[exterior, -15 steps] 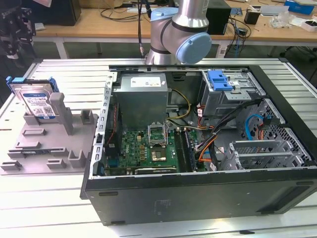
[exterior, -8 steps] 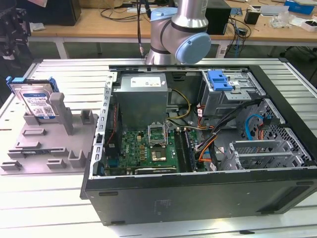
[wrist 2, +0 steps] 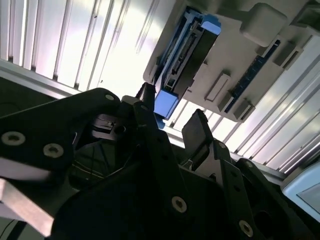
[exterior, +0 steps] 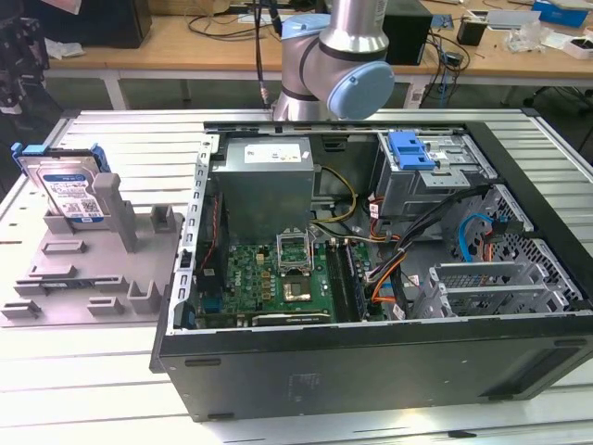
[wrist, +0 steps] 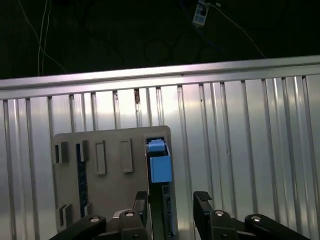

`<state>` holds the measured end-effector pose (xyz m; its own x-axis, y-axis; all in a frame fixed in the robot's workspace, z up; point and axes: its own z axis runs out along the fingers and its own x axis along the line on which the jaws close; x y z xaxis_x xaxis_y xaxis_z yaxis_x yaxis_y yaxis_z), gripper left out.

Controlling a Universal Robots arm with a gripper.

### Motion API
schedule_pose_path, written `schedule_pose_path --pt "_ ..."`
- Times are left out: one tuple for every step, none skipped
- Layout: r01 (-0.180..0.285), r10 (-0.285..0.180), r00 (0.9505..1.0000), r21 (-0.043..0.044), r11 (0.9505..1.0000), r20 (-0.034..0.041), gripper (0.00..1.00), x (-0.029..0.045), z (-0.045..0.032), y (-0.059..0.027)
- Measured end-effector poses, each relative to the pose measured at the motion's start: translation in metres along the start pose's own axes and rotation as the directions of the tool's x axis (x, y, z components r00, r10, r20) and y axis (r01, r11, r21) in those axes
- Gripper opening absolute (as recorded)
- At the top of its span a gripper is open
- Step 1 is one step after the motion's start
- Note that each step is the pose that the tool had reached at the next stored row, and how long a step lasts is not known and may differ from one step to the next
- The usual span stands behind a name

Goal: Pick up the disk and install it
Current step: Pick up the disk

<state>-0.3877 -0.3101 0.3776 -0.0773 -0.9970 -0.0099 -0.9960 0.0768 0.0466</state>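
The disk (exterior: 69, 190) stands on edge in a grey holder (exterior: 93, 269) on the table, at the exterior view's left. It is silver, with a white-and-blue label and blue side rails. In the first wrist view I look along its edge: its blue rail end (wrist: 160, 165) lies in line with the gap of my gripper (wrist: 172, 200). The black fingers (wrist: 202, 200) are spread apart, open, with nothing held. In the second wrist view the disk (wrist 2: 182, 55) sits beyond my gripper (wrist 2: 172, 105), its blue end showing right by the fingertips.
An open computer case (exterior: 371, 362) lies on the ribbed metal table (exterior: 111, 130), with a motherboard, cables and a drive bay with a blue latch (exterior: 412, 148). The arm's joint (exterior: 343, 65) stands behind the case. Desks with clutter lie further back.
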Motion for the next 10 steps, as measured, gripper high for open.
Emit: schedule_pose_path --pt "0.008 -0.008 1.0000 0.0001 1.0000 -0.0003 0.49 0.0001 0.0004 0.0006" --pt "0.017 -0.017 0.9999 0.0000 0.9999 -0.0007 0.49 0.0001 0.0009 0.0015" --pt "0.024 -0.024 0.9997 -0.0003 0.9997 -0.0011 0.49 0.0002 0.0013 0.0022" --pt "0.030 -0.030 0.9995 -0.0003 0.9995 -0.0014 0.49 0.0002 0.0018 0.0028" --pt "0.037 -0.037 0.9993 -0.0005 0.9993 -0.0017 0.49 0.0003 0.0022 0.0037" --pt "0.044 -0.044 0.9990 -0.0005 0.9990 -0.0021 0.49 0.0004 0.0028 0.0048" --pt "0.055 -0.055 0.9985 -0.0005 0.9985 -0.0025 0.49 0.0006 0.0037 0.0067" --pt "0.062 -0.062 0.9981 -0.0007 0.9981 -0.0028 0.49 0.0007 0.0047 0.0082" --pt "0.063 -0.063 0.9980 -0.0005 0.9980 -0.0029 0.49 0.0009 0.0054 0.0083" --pt "0.064 -0.064 0.9979 -0.0006 0.9979 -0.0030 0.49 0.0011 0.0061 0.0084"
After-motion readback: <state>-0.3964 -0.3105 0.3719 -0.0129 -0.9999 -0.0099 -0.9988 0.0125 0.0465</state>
